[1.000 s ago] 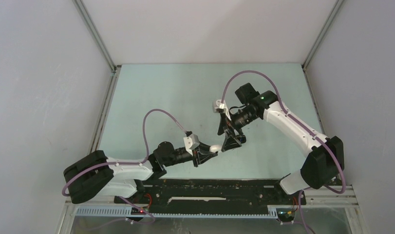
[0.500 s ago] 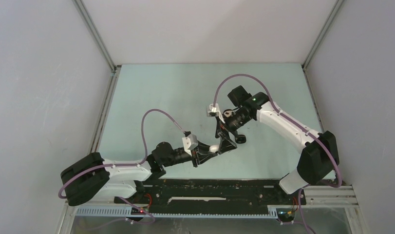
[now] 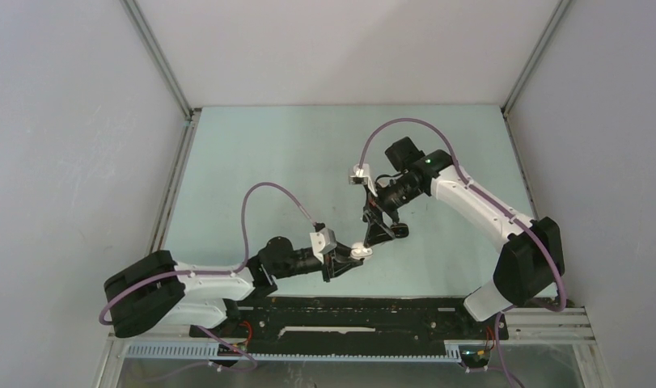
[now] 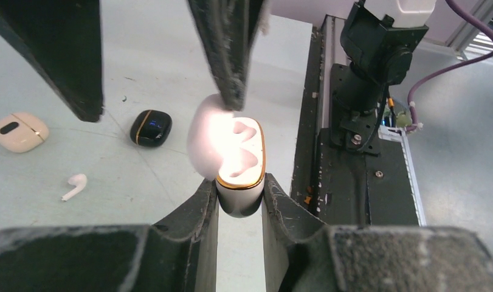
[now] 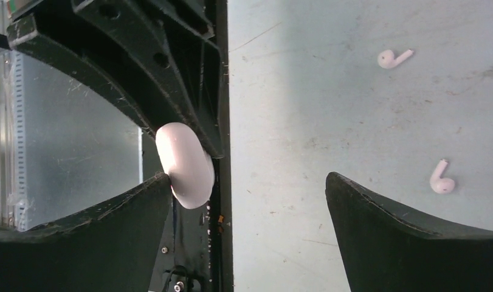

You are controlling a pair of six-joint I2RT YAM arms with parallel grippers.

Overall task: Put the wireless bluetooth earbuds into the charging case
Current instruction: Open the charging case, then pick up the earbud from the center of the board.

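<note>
My left gripper (image 4: 239,185) is shut on a white charging case (image 4: 239,159) with a gold rim, held above the table. Its lid (image 4: 202,143) stands open and both wells look empty, though glare washes them out. My right gripper (image 5: 248,182) is open, and one of its fingers (image 4: 227,52) touches the lid (image 5: 184,164). Nothing is between its jaws. Two white earbuds (image 5: 393,58) (image 5: 441,180) lie on the table. One white earbud (image 4: 75,185) shows in the left wrist view. From above, the case (image 3: 359,251) sits between both grippers (image 3: 350,257) (image 3: 379,232).
A closed beige case (image 4: 19,131) and a closed black case (image 4: 151,127) lie on the pale green table (image 3: 292,162). The black base rail (image 3: 349,311) runs along the near edge, right below the held case. Grey walls enclose the table.
The left gripper has barely moved with the case. The right gripper has barely moved too and rests a finger against the case's lid.
</note>
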